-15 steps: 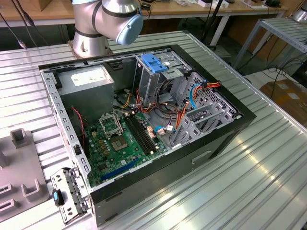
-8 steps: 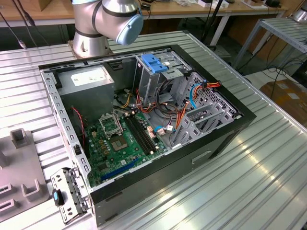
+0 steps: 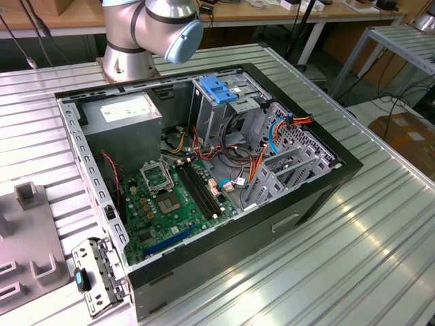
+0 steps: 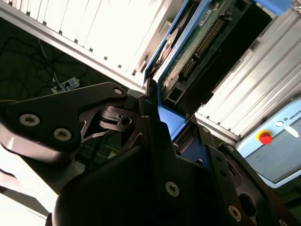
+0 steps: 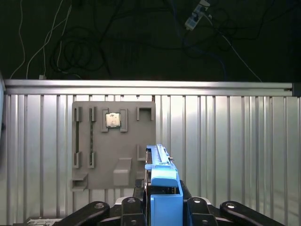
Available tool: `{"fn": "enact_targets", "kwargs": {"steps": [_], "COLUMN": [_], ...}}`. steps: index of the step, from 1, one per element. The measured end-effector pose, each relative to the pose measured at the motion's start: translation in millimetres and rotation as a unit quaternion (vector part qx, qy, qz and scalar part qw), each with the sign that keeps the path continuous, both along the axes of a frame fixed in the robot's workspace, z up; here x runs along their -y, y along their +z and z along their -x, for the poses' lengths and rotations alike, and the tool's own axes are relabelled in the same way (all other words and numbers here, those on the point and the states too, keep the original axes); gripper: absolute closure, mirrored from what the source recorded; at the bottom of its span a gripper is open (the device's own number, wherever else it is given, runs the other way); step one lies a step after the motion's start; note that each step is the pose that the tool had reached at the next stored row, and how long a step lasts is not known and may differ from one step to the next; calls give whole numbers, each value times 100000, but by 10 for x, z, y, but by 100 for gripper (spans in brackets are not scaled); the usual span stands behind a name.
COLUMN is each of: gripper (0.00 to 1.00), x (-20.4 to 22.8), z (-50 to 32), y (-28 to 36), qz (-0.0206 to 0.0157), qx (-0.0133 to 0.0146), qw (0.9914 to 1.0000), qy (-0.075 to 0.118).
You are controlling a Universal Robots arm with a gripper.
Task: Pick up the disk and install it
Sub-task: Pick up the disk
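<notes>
The gripper (image 5: pixel 162 200) has its fingers (image 4: pixel 151 113) pinched on the near end of the disk (image 5: pixel 160 165). The disk is carried edge-on, and its long axis runs straight out from the fingers. Beyond it a grey tray (image 5: pixel 113 155) lies close to an edge of the table (image 5: pixel 235 141). In the exterior view the drive cage (image 3: pixel 224 109) sits in the open case (image 3: pixel 224 238).

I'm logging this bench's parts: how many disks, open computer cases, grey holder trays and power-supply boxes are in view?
Disk, held in the gripper: 1
Open computer case: 1
Grey holder tray: 1
Power-supply box: 1
Total: 4
</notes>
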State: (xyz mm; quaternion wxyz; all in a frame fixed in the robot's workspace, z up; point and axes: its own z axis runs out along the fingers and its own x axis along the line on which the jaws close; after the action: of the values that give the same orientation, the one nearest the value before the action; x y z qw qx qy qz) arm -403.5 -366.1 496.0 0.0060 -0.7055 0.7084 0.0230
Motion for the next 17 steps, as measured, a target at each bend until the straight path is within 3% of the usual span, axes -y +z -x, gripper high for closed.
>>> {"fn": "enact_targets", "kwargs": {"steps": [17], "gripper": [63], "x": [0], "z": [-164], "y": [-1], "qz": [1], "qx": [-1], "qw": [100000], "qy": [2]}}
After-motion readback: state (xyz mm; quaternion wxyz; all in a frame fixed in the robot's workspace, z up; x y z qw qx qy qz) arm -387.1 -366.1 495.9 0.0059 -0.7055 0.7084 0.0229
